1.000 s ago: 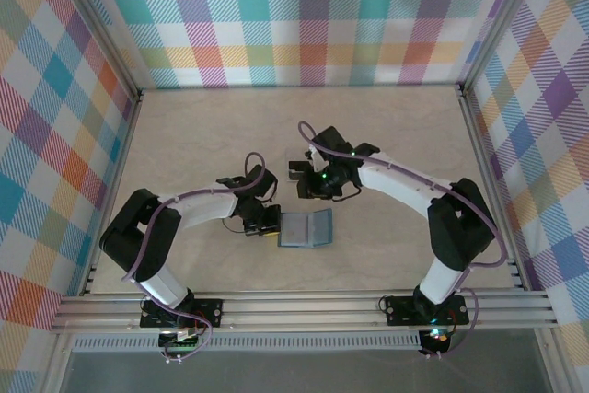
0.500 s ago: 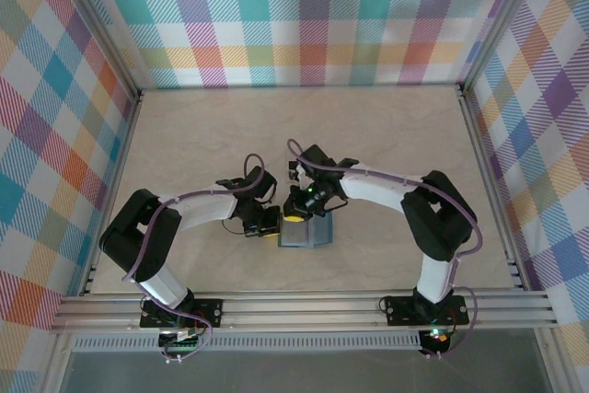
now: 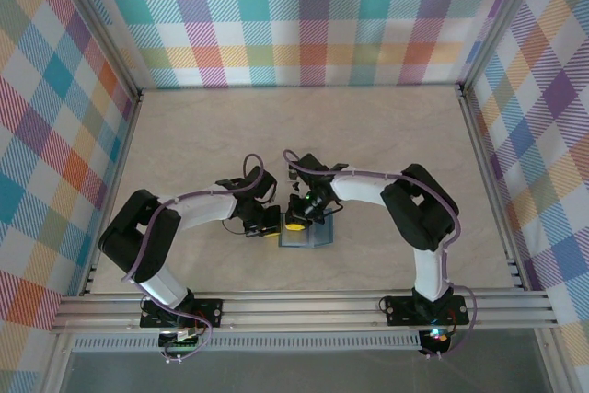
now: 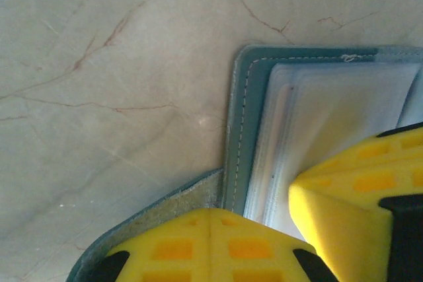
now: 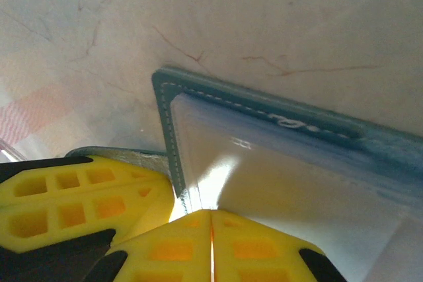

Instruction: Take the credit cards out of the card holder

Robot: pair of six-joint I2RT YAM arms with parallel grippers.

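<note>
The teal card holder (image 3: 311, 236) lies open on the table between both arms. In the left wrist view its stitched edge (image 4: 239, 123) frames pale layered sheets (image 4: 330, 107); I cannot tell credit cards from clear sleeves there. My left gripper (image 4: 210, 212) is shut, its tips down on the card holder's grey side tab (image 4: 173, 207). My right gripper (image 5: 211, 212) is shut with its tips over the left part of the glossy inner panel (image 5: 277, 163). Whether a card sits between them is hidden. Both grippers (image 3: 268, 222) (image 3: 295, 222) meet at the holder's left corner.
The beige marbled tabletop (image 3: 304, 135) lies open behind the card holder. Plaid walls enclose it on three sides, with metal rails (image 3: 304, 310) along the near edge. The two yellow fingertip pairs stand close together.
The right arm swung left and down from behind the card holder onto its left corner, and its jaws closed. The left arm and the card holder stayed in place.
</note>
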